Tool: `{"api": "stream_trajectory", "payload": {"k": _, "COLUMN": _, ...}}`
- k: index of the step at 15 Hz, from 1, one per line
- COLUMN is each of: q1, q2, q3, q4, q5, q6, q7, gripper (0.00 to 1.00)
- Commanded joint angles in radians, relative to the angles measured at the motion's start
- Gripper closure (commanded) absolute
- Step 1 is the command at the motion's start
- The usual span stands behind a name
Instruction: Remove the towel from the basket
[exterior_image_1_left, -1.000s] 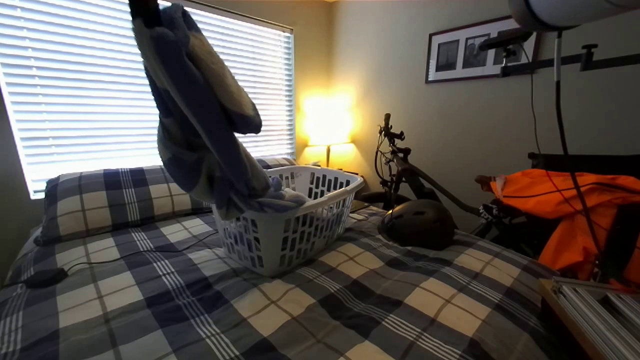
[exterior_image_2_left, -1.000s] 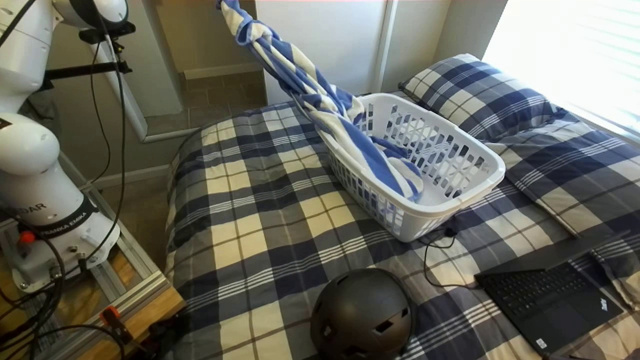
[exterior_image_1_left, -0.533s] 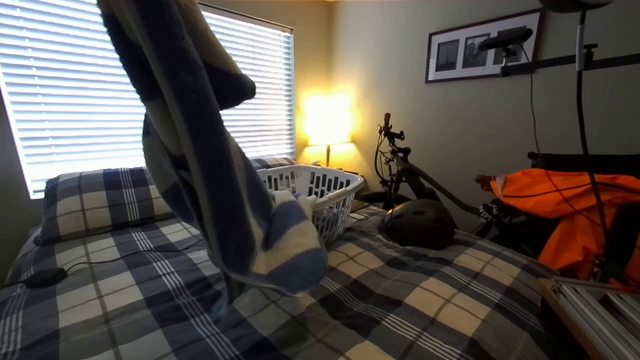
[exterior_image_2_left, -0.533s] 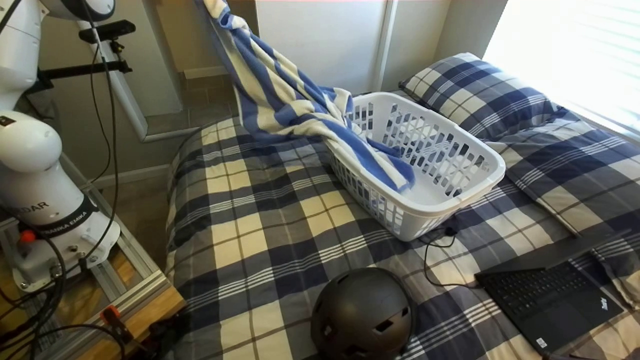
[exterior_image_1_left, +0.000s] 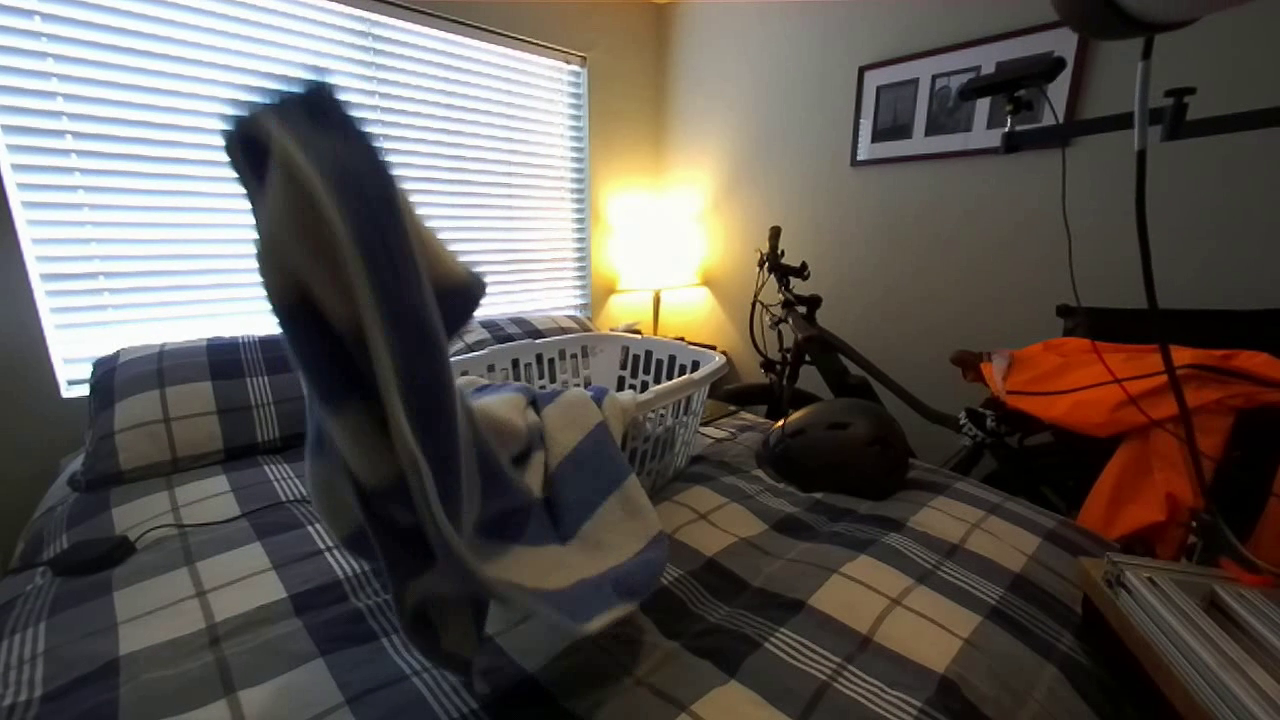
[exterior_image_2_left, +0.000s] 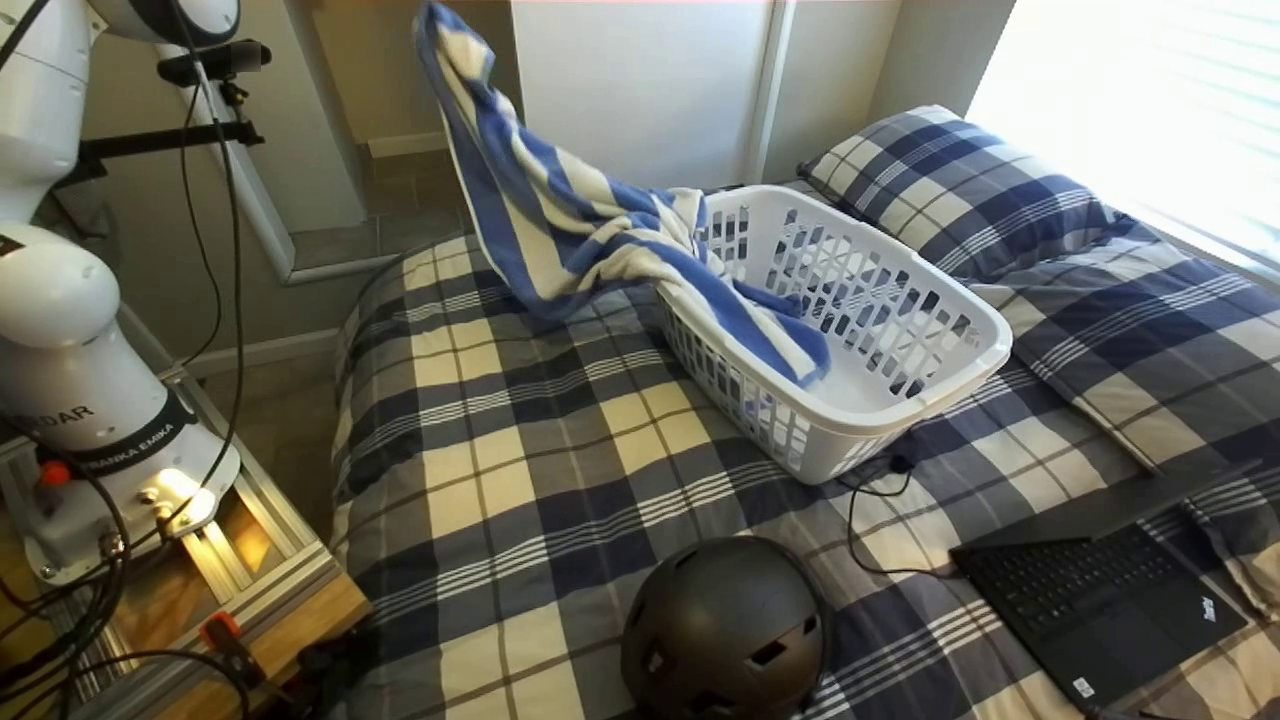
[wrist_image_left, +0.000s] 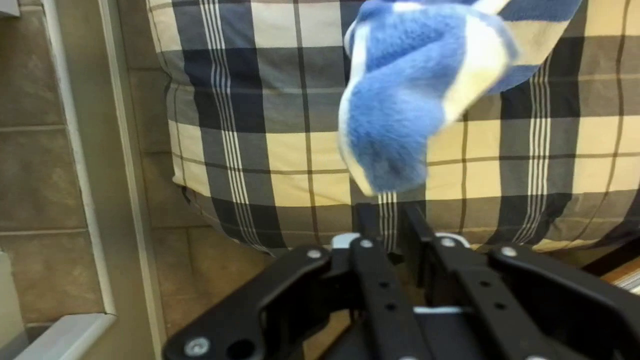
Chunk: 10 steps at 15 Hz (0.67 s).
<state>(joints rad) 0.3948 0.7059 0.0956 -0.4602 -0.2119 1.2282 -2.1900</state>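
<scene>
The towel, blue with broad cream stripes, shows in both exterior views (exterior_image_1_left: 370, 260) (exterior_image_2_left: 560, 210). Its upper part stands in mid-air with nothing holding its top. Its lower end drapes over the rim into the white lattice basket (exterior_image_1_left: 672, 425) (exterior_image_2_left: 948, 388), with a corner still inside. In the wrist view the towel (wrist_image_left: 400, 105) is blurred, beyond the fingertips and apart from them. My gripper (wrist_image_left: 391, 214) is partly open with an empty gap between its fingers. It is out of frame in both exterior views.
The basket stands on a plaid bed (exterior_image_2_left: 560, 480). A dark helmet (exterior_image_2_left: 725, 630) and a laptop (exterior_image_2_left: 1110, 590) with a cable lie near it. Pillows (exterior_image_2_left: 960, 190) are at the window side. The robot base (exterior_image_2_left: 130, 500) stands beside the bed.
The towel was pulled up and away from the basket, held high. Now its top has come free of my gripper and drops, and its middle sags over the bed beside the basket.
</scene>
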Motion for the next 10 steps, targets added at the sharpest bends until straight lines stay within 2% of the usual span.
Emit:
{"api": "stream_trajectory", "payload": {"k": 1, "q1": -0.037, "q2": 0.027, "q3": -0.034, "q4": 0.042, "q5": -0.025, "q6": -0.017, "q7": -0.072, "gripper": 0.49}}
{"api": "stream_trajectory", "payload": {"k": 3, "q1": -0.070, "q2": 0.009, "q3": -0.066, "q4": 0.024, "q5": -0.021, "q6": -0.044, "q7": 0.038, "gripper": 0.36}}
{"api": "stream_trajectory", "payload": {"k": 5, "q1": -0.125, "q2": 0.003, "q3": -0.086, "q4": 0.006, "q5": -0.008, "q6": -0.034, "q7": 0.088, "gripper": 0.22}}
{"api": "stream_trajectory", "payload": {"k": 8, "q1": -0.240, "q2": 0.014, "q3": -0.105, "q4": 0.012, "q5": 0.015, "q6": -0.018, "q7": 0.144, "gripper": 0.02}}
{"api": "stream_trajectory", "payload": {"k": 10, "q1": -0.326, "q2": 0.021, "q3": -0.117, "q4": 0.013, "q5": 0.028, "q6": -0.023, "q7": 0.170, "gripper": 0.00}}
